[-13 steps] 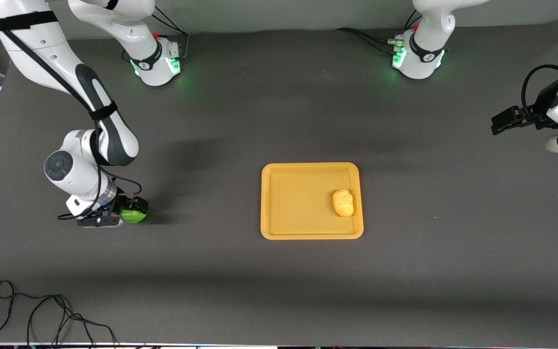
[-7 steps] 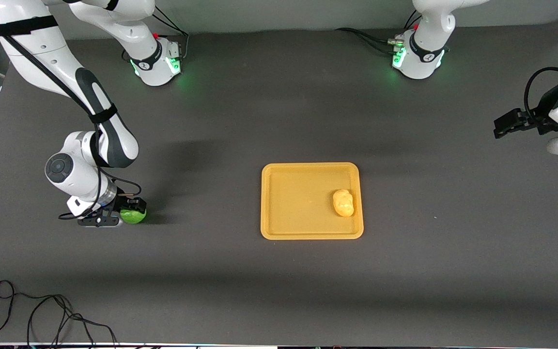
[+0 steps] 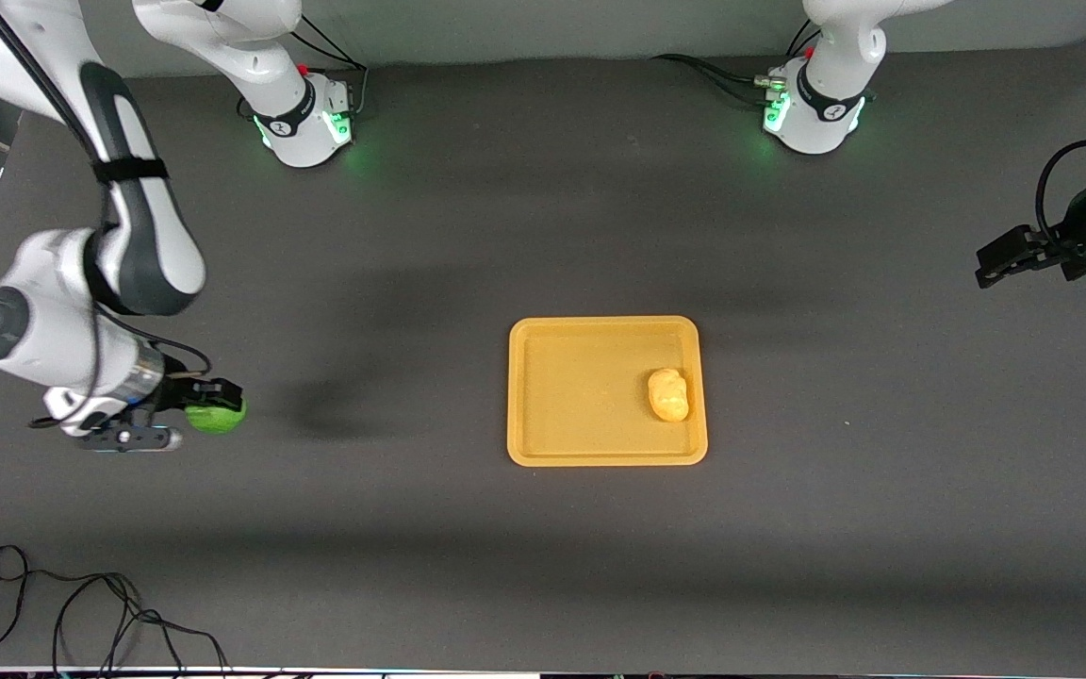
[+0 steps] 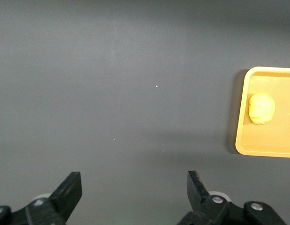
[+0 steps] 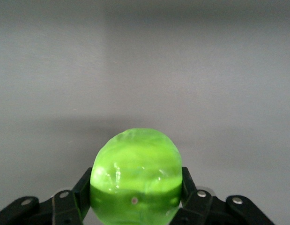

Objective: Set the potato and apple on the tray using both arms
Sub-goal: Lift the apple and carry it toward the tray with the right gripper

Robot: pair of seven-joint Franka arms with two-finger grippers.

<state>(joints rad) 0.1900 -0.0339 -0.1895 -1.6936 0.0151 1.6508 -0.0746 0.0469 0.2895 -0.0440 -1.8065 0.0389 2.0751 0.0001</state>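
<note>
The right gripper [image 3: 213, 407] sits at the lower left of the front view, over the bare table toward the right arm's end, closed on the apple [image 3: 216, 416]. In the right wrist view the two black fingers [image 5: 83, 188] press against both sides of the green ball [image 5: 135, 176], which fills the gap between them; the front view shows only the apple's rounded outer half poking out past the fingertips. The shadow on the table lies apart from the ball, so it appears lifted clear of the surface.

The left gripper [image 3: 1000, 256] hangs at the right edge of the front view, over bare table toward the left arm's end, well apart from the tray [image 3: 543, 443]. In the left wrist view its fingers [image 4: 70, 187] stand wide apart with nothing between them, which the front view does not make plain.

The tray lies flat at the middle of the front view. The potato [image 3: 668, 394] rests inside it, close to the rim on the left arm's side, its long axis running roughly up and down the frame. The left wrist view shows the same potato [image 4: 261, 108] at its right edge.
</note>
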